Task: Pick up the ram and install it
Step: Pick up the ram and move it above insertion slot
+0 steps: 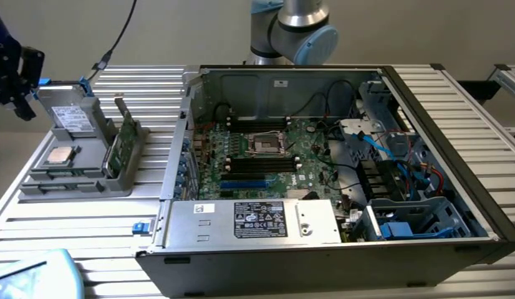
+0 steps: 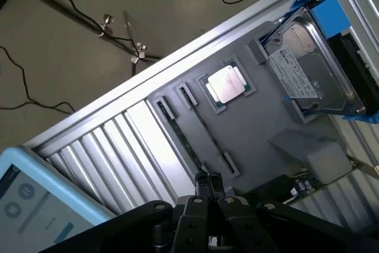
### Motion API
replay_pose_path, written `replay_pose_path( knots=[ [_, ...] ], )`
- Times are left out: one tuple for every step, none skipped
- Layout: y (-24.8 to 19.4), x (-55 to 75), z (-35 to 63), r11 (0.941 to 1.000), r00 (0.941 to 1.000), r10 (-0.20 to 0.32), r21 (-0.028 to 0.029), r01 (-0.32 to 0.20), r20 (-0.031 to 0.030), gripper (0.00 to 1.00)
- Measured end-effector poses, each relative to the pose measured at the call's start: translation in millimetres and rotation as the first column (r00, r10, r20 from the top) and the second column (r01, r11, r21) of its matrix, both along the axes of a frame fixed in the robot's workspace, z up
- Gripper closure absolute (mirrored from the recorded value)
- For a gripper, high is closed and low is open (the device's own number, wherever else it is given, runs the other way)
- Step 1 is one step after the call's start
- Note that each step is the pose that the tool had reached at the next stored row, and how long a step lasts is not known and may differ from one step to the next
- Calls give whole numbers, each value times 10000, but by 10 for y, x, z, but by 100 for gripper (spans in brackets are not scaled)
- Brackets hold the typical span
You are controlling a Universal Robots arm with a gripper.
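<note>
The ram (image 1: 123, 136) is a dark-green stick standing on edge in a grey holder (image 1: 134, 156), to the exterior view's left of the open computer case. A strip of its green board (image 2: 303, 186) peeks out past the holder block in the wrist view. My gripper (image 1: 26, 112) hangs at the exterior view's far left edge, above the table's corner and apart from the ram. Its fingers (image 2: 207, 177) are shut with nothing between them. Black memory slots (image 1: 262, 163) lie on the motherboard inside the case.
A grey parts tray (image 1: 50, 184) holds a silver processor (image 2: 228, 84) and a hard drive (image 2: 314, 72) in a blue-edged bracket. The case (image 1: 457, 156) has tall walls, cables and a power supply (image 1: 257, 221). A light-blue tablet (image 2: 29, 199) lies at the table's near corner.
</note>
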State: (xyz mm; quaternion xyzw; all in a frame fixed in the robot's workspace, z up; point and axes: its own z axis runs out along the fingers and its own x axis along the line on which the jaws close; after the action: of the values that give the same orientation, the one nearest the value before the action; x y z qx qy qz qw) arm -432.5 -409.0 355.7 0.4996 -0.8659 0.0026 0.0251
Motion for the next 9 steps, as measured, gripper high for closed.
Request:
replay_pose_path(
  knots=[
    [0, -1, 4, 9998, 9998, 176, -1, -176, 4, 89],
    [0, -1, 5, 9994, 9994, 353, 1, -353, 10, 89],
    [0, 0, 6, 9985, 9985, 543, 1, -543, 10, 89],
    [0, 0, 7, 9974, 9974, 718, 1, -718, 12, 89],
    [0, 0, 8, 9960, 9960, 896, 0, -896, 10, 89],
    [0, 0, 10, 9941, 9941, 1081, 0, -1081, 8, 89],
    [0, 0, 10, 9920, 9920, 1259, 0, -1259, 9, 89],
    [0, 0, 11, 9896, 9896, 1437, 0, -1437, 9, 89],
    [0, 0, 12, 9868, 9868, 1621, 0, -1621, 8, 89]
  ],
)
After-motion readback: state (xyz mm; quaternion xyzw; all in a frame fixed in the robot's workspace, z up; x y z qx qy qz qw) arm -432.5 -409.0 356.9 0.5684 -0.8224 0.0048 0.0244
